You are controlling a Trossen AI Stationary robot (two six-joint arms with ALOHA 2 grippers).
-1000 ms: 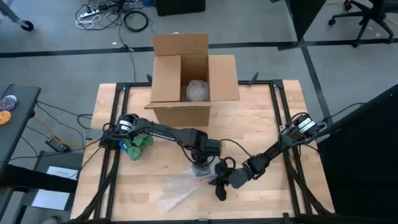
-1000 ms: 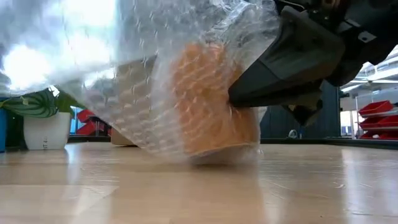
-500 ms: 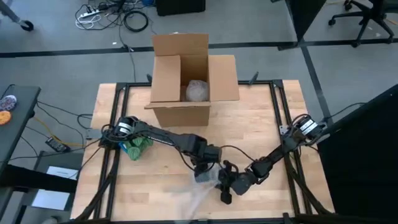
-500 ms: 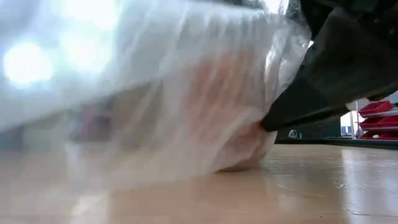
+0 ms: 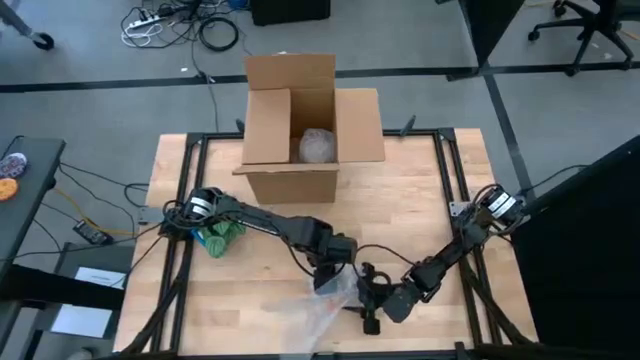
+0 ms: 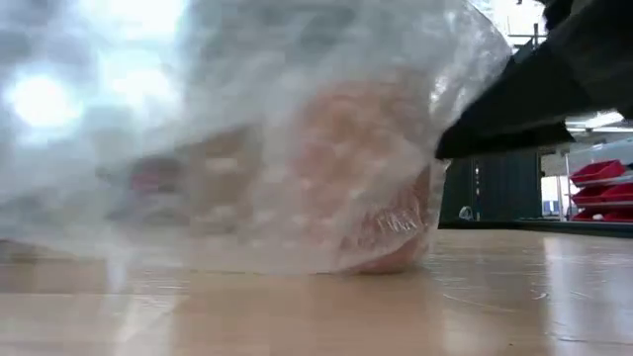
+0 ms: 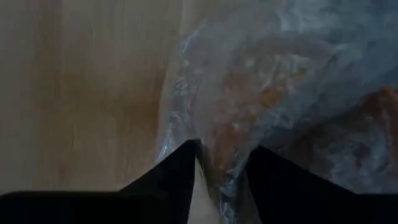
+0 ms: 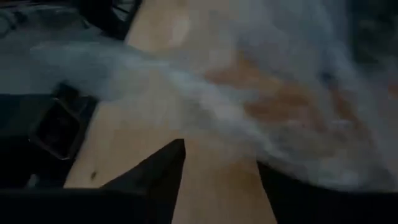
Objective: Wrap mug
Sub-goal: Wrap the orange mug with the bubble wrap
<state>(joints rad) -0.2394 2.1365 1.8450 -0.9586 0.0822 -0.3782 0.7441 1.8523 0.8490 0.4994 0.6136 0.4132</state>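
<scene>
An orange mug [image 6: 366, 198] lies on the table near its front edge, covered by clear bubble wrap [image 6: 247, 129]. In the high view the wrap [image 5: 315, 310] spreads toward the near edge. My left gripper [image 5: 335, 272] stands over the bundle's far side, shut on the wrap [image 7: 224, 180]. My right gripper [image 5: 368, 305] is at the bundle's right side, open, with bare table between its fingers [image 8: 221, 180]. The wrapped mug [image 8: 292, 99] lies just ahead of it. My left gripper pinches a gathered fold of the bubble wrap [image 7: 219, 163] between its two fingers, coming from above and pointing down. The wrap runs from there over the mug, which rests on the table. My right gripper has a dark finger [image 6: 514, 109] whose tip reaches the wrap's right side [image 6: 443, 148], slanting down from the table's right; whether it touches the wrap, I cannot tell.
An open cardboard box [image 5: 300, 120] stands at the far middle of the table with a wrapped bundle [image 5: 318, 145] inside. A green object [image 5: 218, 237] lies at the left, beside the left arm. Bare wood lies to the right and far right.
Both grippers have stayed close to the bundle, and the mug still rests on the table. The wrap has been drawn farther over the mug and now covers it more fully.
</scene>
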